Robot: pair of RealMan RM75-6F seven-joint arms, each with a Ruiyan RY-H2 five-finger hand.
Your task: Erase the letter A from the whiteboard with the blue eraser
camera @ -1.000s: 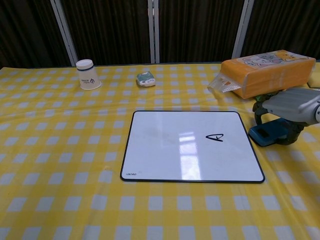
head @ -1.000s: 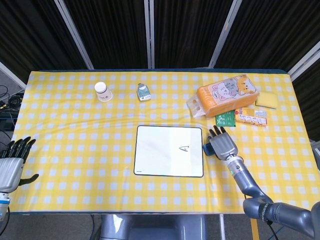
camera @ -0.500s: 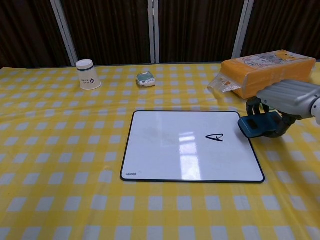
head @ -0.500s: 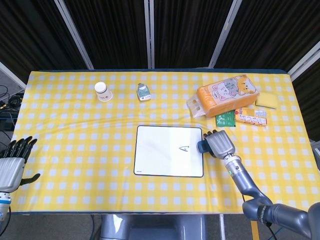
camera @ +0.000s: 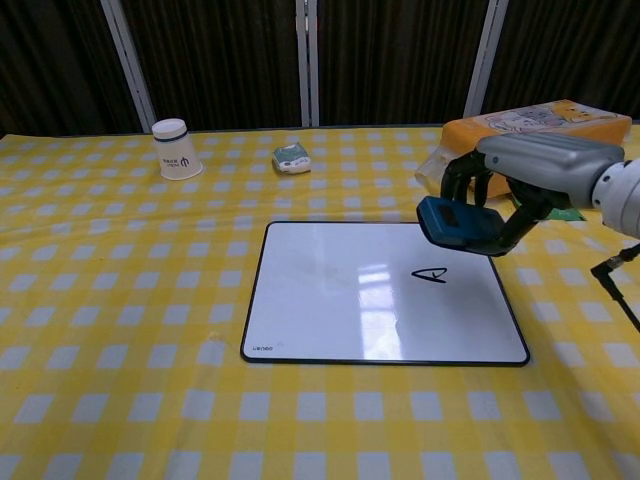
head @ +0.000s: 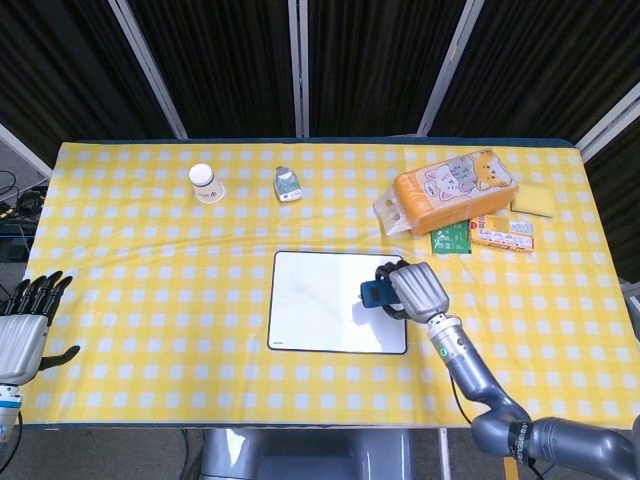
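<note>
We're looking at a staged test room, not a home: black curtains (head: pixel 370 60) with pale metal posts (head: pixel 150 70) are closing off the far edge of the table (head: pixel 130 300), and loose cables (head: pixel 15 195) are trailing past its left edge.

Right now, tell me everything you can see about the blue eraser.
The blue eraser is a small, dark blue block with rounded corners; it looks like plastic. The right hand grips it from above, fingers curled around its far and near sides. In the chest view it hangs tilted above the whiteboard, apart from the surface, just behind the still-intact letter A. In the head view it hides the letter. Its wiping face cannot be seen.
</note>
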